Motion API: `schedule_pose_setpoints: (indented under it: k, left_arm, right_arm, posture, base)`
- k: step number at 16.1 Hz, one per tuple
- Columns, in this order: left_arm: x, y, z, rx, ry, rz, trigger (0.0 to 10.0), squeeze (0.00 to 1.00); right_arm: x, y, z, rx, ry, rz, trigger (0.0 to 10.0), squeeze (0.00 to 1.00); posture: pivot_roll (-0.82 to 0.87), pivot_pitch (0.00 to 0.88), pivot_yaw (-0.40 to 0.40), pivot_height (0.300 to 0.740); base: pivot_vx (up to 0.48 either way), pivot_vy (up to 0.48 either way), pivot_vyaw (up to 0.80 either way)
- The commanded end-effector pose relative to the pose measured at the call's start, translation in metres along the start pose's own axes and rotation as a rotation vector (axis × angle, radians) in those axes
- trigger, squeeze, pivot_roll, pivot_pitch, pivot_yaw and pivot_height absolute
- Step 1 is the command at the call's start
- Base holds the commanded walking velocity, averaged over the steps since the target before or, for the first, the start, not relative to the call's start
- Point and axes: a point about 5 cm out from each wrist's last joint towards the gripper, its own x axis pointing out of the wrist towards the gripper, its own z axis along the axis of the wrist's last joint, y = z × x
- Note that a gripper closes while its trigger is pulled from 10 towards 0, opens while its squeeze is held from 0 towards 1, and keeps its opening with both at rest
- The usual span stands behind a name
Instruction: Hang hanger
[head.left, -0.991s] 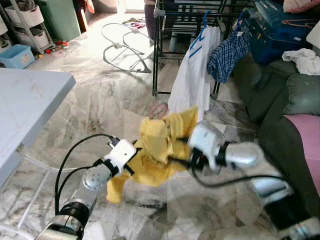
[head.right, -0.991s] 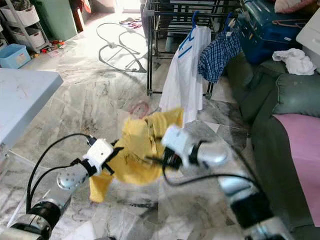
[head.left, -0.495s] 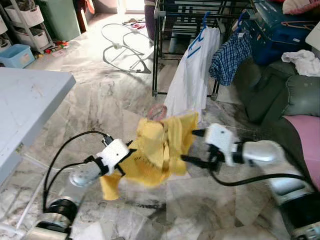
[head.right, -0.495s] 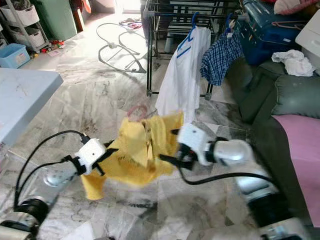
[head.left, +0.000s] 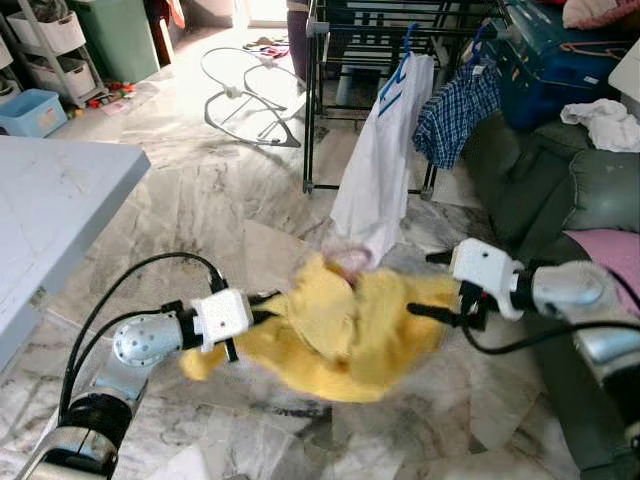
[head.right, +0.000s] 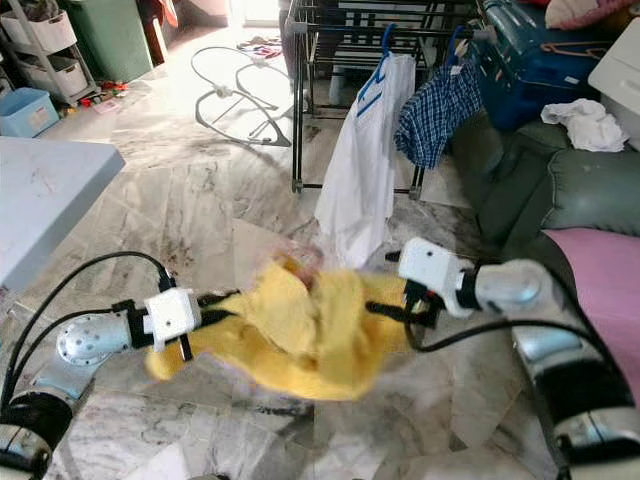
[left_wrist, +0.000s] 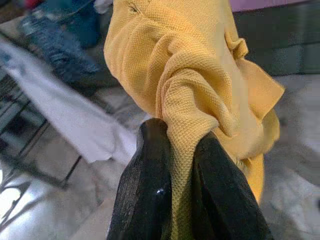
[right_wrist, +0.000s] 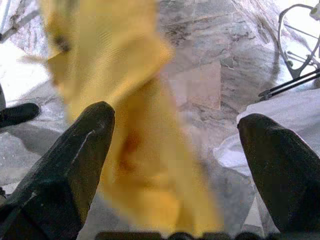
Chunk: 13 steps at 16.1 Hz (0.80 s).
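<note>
You had the left claw (left_wrist: 182, 200) clamped on a bunched fold of the yellow knit polo shirt (head.left: 345, 330); the left wrist view showed cloth pinched between both black fingers (left_wrist: 145, 190). The shirt hung in the air above the grey marble floor (head.left: 200, 210), spread between your two arms and blurred in both eye views. A pink hanger hook (head.left: 350, 262) showed faintly at the shirt's top edge; it was too blurred to tell more.

Your right claw (right_wrist: 180, 165) stood with its fingers wide apart. In the right wrist view the yellow cloth passed between them, near one finger; whether it touched that finger, you could not tell. In the eye views the right claw (head.left: 432, 285) sat at the shirt's right edge.

Beyond the shirt stood the black metal drying rack (head.left: 330, 60), with a white shirt on a blue hanger (head.left: 385, 150) and a blue checked shirt (head.left: 455, 105) hanging from it. A pale grey surface (head.left: 50, 210) showed its corner at your left. A dark green sofa (head.left: 570, 190) lay at your right, with white cloth (head.left: 605, 120) on its arm.
</note>
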Motion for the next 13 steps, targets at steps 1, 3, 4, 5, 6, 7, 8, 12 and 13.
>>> schedule_pose_setpoints:
  k: [1, 3, 4, 5, 6, 7, 8, 12, 13]
  left_arm:
    - [0.000, 0.002, 0.007, 0.035, -0.039, -0.017, 0.0, 0.00]
    - [0.004, -0.003, 0.012, 0.041, -0.069, -0.055, 0.0, 0.00]
    - [0.006, -0.005, 0.014, 0.043, -0.080, -0.067, 0.0, 0.00]
    - [0.007, -0.005, 0.016, 0.043, -0.087, -0.071, 0.0, 0.00]
    - [0.009, -0.005, 0.017, 0.040, -0.091, -0.072, 0.0, 0.00]
    - [0.010, -0.005, 0.017, 0.037, -0.095, -0.071, 0.0, 0.00]
    - [0.011, -0.005, 0.018, 0.038, -0.098, -0.070, 0.0, 0.00]
    - [0.013, -0.006, 0.020, 0.036, -0.107, -0.073, 0.0, 0.00]
    - [0.014, -0.006, 0.021, 0.037, -0.110, -0.075, 0.0, 0.00]
  right_arm:
    - [0.000, -0.002, 0.002, -0.004, -0.011, 0.021, 10.0, 1.00]
    - [0.005, 0.000, 0.001, -0.009, -0.010, 0.077, 10.0, 0.78]
    - [0.008, 0.003, 0.000, 0.022, -0.027, 0.137, 10.0, 0.15]
    - [0.009, 0.006, 0.000, 0.052, -0.043, 0.171, 0.0, 0.00]
    - [0.011, 0.010, -0.003, 0.084, -0.041, 0.229, 0.0, 0.00]
    - [0.012, 0.016, -0.009, 0.098, -0.008, 0.301, 0.0, 0.00]
    - [0.012, 0.018, -0.011, 0.113, -0.001, 0.330, 0.0, 0.00]
    - [0.016, 0.019, -0.012, 0.127, 0.002, 0.376, 0.0, 0.00]
    - [0.017, 0.019, -0.013, 0.124, 0.007, 0.382, 0.0, 0.00]
  posture:
    - [-0.13, 0.062, -0.012, 0.740]
    - [-0.14, 0.061, -0.009, 0.740]
    - [-0.14, 0.062, -0.008, 0.740]
    - [-0.13, 0.061, -0.009, 0.740]
    - [-0.13, 0.061, -0.010, 0.740]
    - [-0.13, 0.061, -0.010, 0.740]
    - [-0.13, 0.062, -0.011, 0.740]
    - [-0.13, 0.062, -0.012, 0.740]
    - [-0.13, 0.061, -0.014, 0.740]
  base:
    - [0.000, 0.000, 0.00]
    - [0.000, 0.000, 0.00]
    - [0.000, 0.000, 0.00]
    - [0.000, 0.000, 0.00]
    - [0.000, 0.000, 0.00]
    - [0.000, 0.000, 0.00]
    - [0.000, 0.000, 0.00]
    - [0.000, 0.000, 0.00]
    - [0.000, 0.000, 0.00]
